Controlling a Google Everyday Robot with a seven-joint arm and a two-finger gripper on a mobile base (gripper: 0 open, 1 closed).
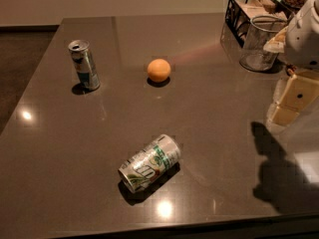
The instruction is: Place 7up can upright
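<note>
near the front edge of the dark table (pixel 224 133), well in front of the orange (pixel 159 70), the 7up can (pixel 149 163) lies on its side, its silver end turned toward the front left. bare tabletop spreads between the can and the orange and out to the right of both. left of the orange, a slim silver-and-blue can (pixel 83 64) stands upright toward the table's left edge. far right of the orange, the gripper (pixel 291 101) hangs above the table near its right edge, holding nothing; it is wide open. behind it, right of the orange, stand a clear glass (pixel 259 44) and a black wire basket (pixel 234 11) holding tan packets.
</note>
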